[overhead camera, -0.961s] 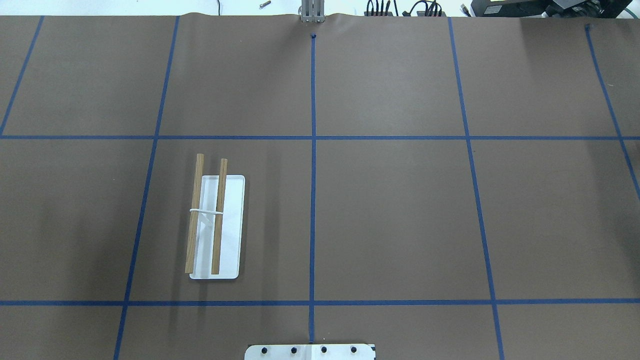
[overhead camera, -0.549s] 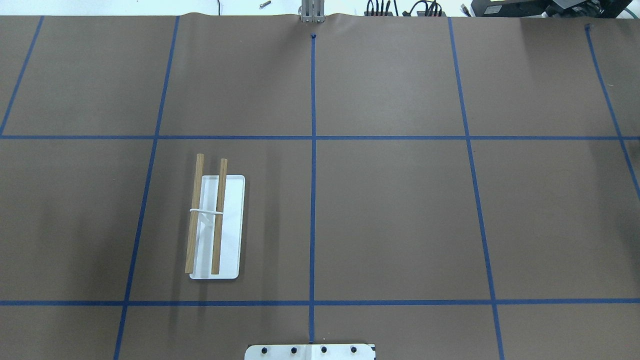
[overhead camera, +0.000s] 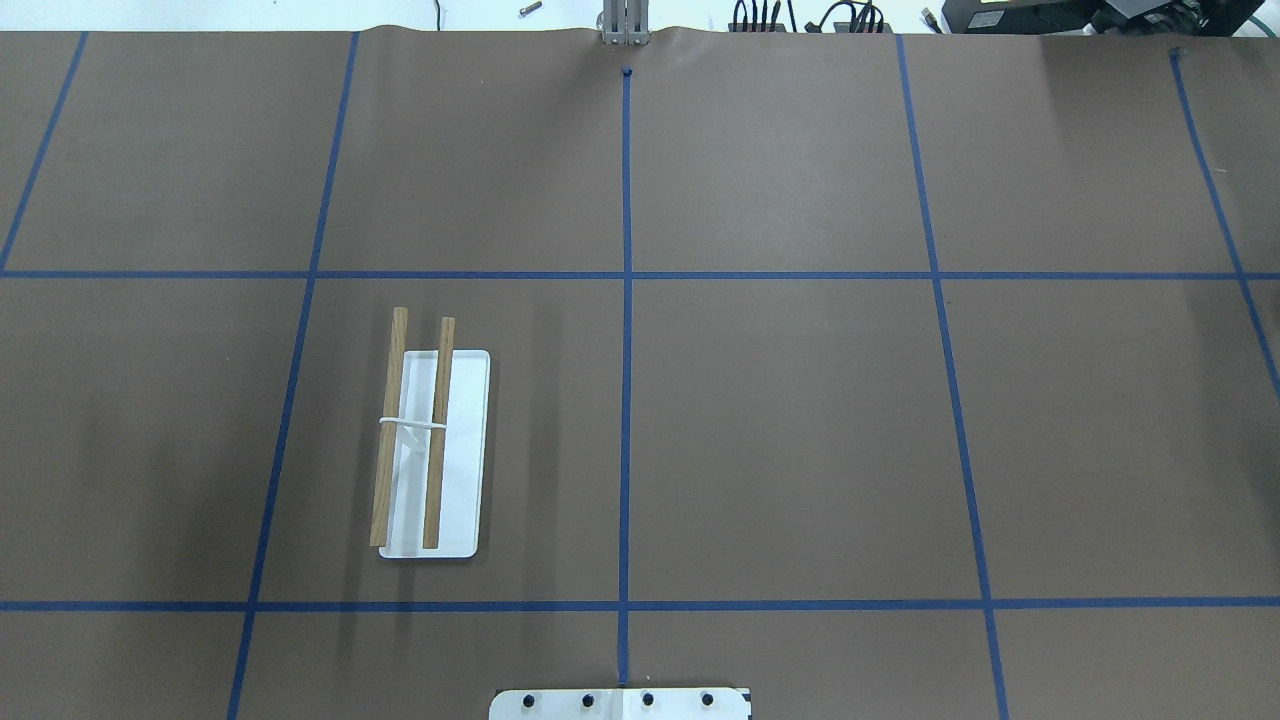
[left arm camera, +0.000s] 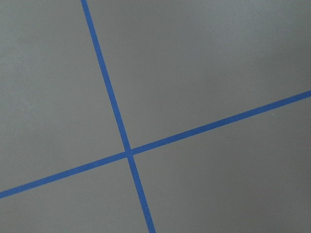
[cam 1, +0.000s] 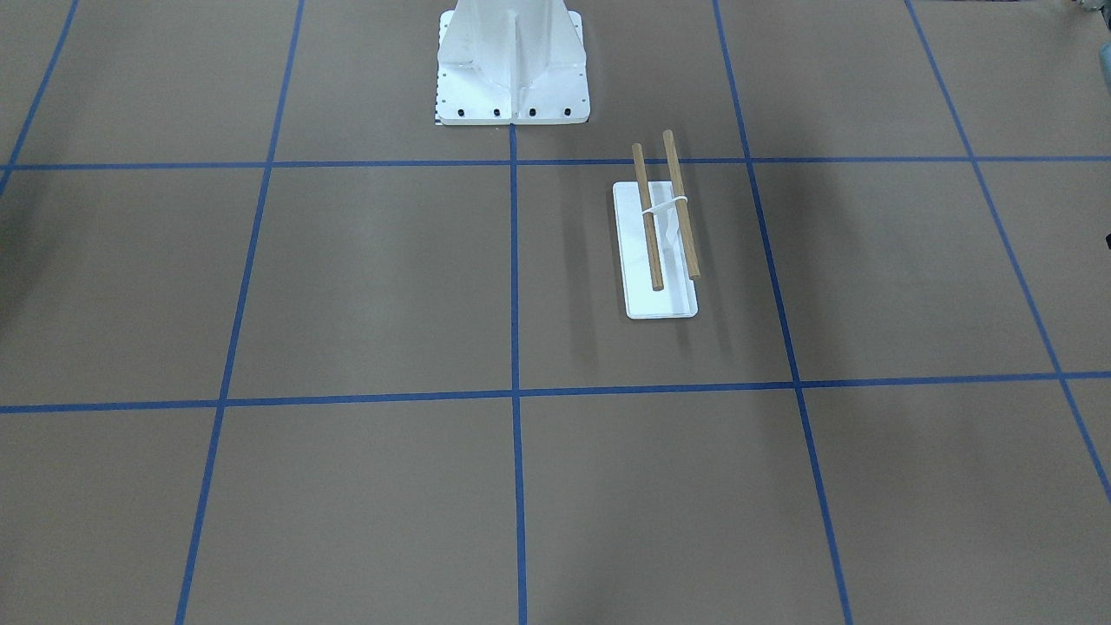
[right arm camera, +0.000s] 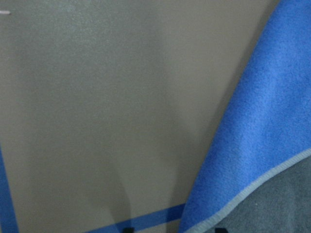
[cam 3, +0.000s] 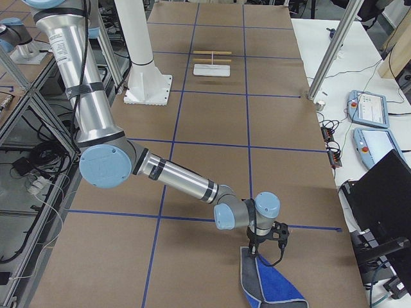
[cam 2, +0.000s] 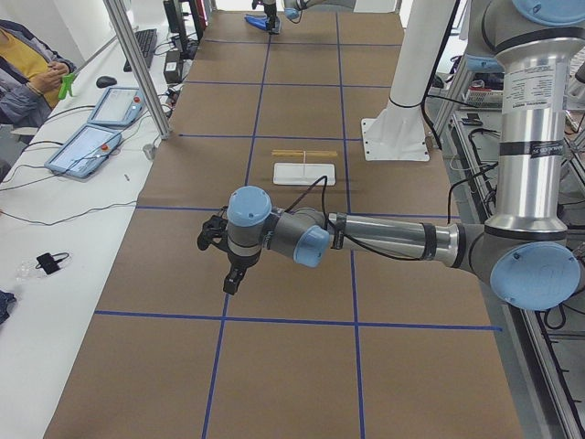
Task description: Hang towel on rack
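The rack (overhead camera: 430, 450) is a white base with two wooden rods; it stands left of the centre tape line and also shows in the front-facing view (cam 1: 660, 243) and both side views (cam 2: 303, 165) (cam 3: 212, 62). The blue towel (cam 3: 273, 285) with pale-grey edging lies at the table's right end, one corner raised and folded to show its grey underside. My right gripper (cam 3: 255, 251) is at that raised corner; it is partly open; I cannot tell whether it is closing. The right wrist view shows the towel (right arm camera: 262, 145) close up. My left gripper (cam 2: 230, 282) hangs over bare table at the left end; it is wide open.
The robot's white pedestal (cam 1: 512, 69) stands at the table's near-robot edge (overhead camera: 620, 703). Blue tape lines grid the brown table. An operator (cam 2: 27, 64) and tablets (cam 2: 91, 146) are beside the table; metal posts stand at its far edge (cam 3: 334, 48).
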